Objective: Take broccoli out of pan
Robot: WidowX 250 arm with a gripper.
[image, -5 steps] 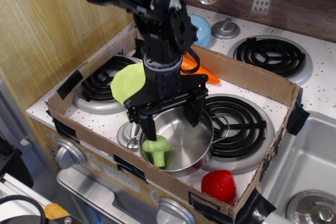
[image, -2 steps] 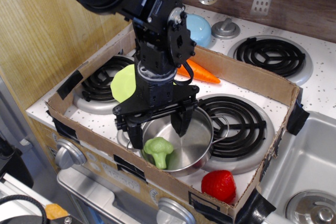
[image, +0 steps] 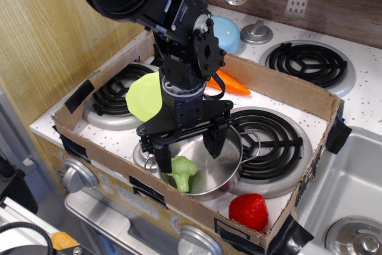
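The light-green broccoli [image: 182,172] lies in the near-left part of the shiny steel pan [image: 221,165], leaning on its rim. My gripper [image: 188,150] hangs over the pan, open, its jaws spread wide. The left finger [image: 162,162] stands just left of the broccoli at the pan's rim. The right finger [image: 213,141] is over the pan's middle. Nothing is held.
A cardboard box wall [image: 280,85] rings the stove top. A lime-green plate [image: 143,97] lies at the left burner, an orange carrot [image: 230,83] behind the arm, a red toy [image: 248,210] near the front right. A sink [image: 352,189] is at right.
The gripper dipped left and came back right, staying open. The broccoli stayed against the pan's near-left rim.
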